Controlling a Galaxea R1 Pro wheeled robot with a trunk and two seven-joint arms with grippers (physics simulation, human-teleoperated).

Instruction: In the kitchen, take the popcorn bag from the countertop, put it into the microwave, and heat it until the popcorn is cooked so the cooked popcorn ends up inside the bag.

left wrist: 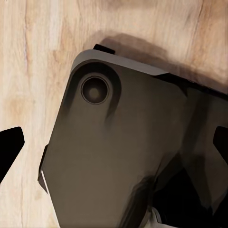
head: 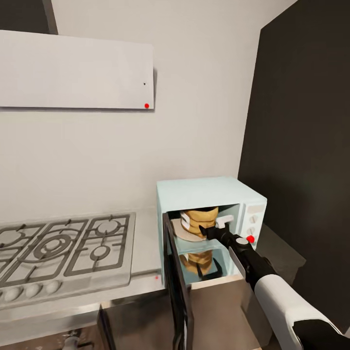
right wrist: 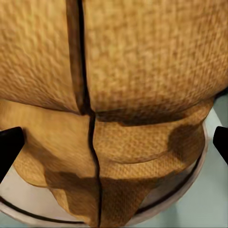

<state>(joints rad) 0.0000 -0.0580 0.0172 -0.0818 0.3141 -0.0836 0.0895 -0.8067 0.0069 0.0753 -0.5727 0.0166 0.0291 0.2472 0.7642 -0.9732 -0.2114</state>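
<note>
The pale mint-blue microwave (head: 209,194) stands on the steel countertop (head: 146,287) with its dark glass door (head: 175,282) swung open. Inside, the mustard-yellow popcorn bag (head: 198,218) rests upright on the round turntable plate (right wrist: 19,209). My right gripper (head: 212,227) reaches into the cavity right at the bag's side. It is open; its fingertips (right wrist: 9,149) stand wide apart with the bag (right wrist: 142,95) close in front. No popcorn kernels show. My left gripper (left wrist: 114,147) is open, hanging over my own dark base (left wrist: 123,156) and the wood floor.
A gas hob (head: 63,248) lies left of the microwave under a flat white hood (head: 73,73). A tall dark cabinet (head: 301,146) rises right beside the microwave. The open door juts out toward me over the counter's edge. A red dot (head: 250,238) marks the control panel.
</note>
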